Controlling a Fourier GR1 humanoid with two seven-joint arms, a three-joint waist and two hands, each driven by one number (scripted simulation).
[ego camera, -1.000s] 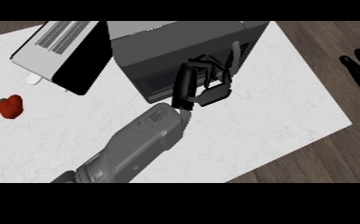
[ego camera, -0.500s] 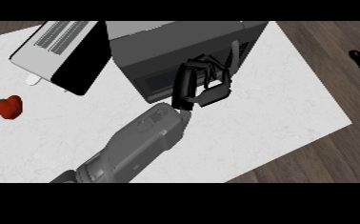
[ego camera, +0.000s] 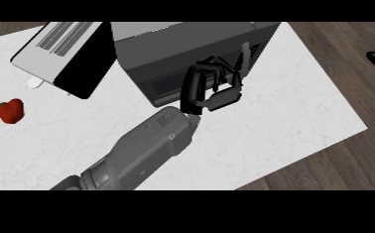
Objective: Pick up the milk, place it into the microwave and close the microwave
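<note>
The left hand [ego camera: 222,98] is reaching in from the lower left on its grey forearm [ego camera: 143,152] and is hovering at the front of the microwave [ego camera: 190,43]. Its fingers [ego camera: 219,69] are curling towards the thumb in a claw, and only the dark front of the oven and a bit of white counter are showing between them. The milk is not showing anywhere, so its place cannot be told. The microwave door [ego camera: 66,53] is shut. A small red item [ego camera: 11,110] is lying near the counter's left edge. The right hand [ego camera: 371,55] is barely peeking in at the right edge, and whether it is open or closed cannot be told.
</note>
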